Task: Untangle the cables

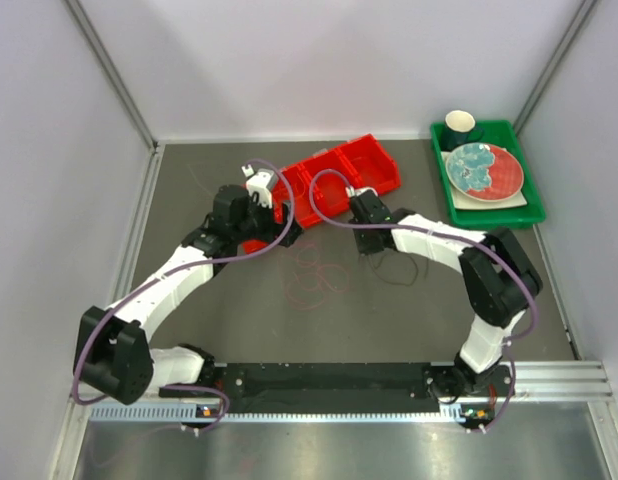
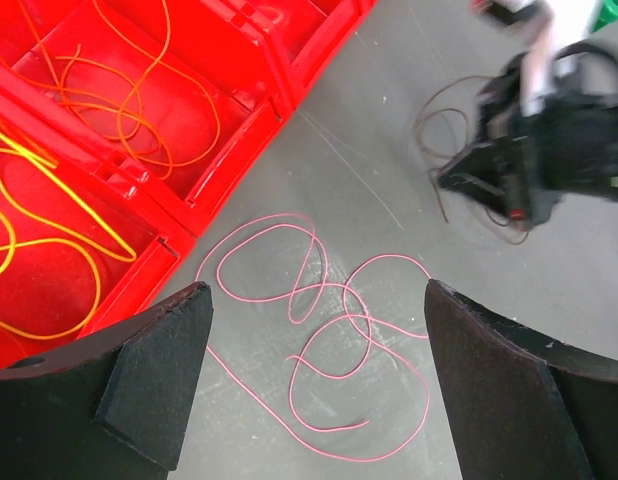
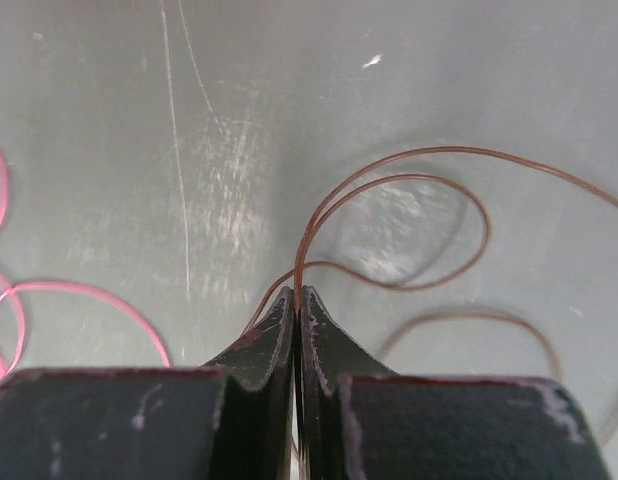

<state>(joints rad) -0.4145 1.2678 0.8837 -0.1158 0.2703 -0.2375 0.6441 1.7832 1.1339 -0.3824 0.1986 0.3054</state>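
Grey counter (image 1: pixel 389 320) fills the walled cell, with a red compartment bin (image 1: pixel 339 180) toward its back. Orange cables (image 2: pixel 129 90) and a yellow cable (image 2: pixel 59 190) lie coiled inside the bin. Just in front of the bin, a pink cable (image 2: pixel 319 330) sprawls in loose loops on the counter, and the left fingers (image 2: pixel 159 360) hang wide apart above it. Also in front of the bin, further right, the right fingers (image 3: pixel 284 335) are clamped on a strand of the brown cable (image 3: pixel 409 200).

Red bins (image 1: pixel 374 160) lie left of a green tray (image 1: pixel 494 214) holding a plate (image 1: pixel 484 170) and cup (image 1: pixel 460 127).
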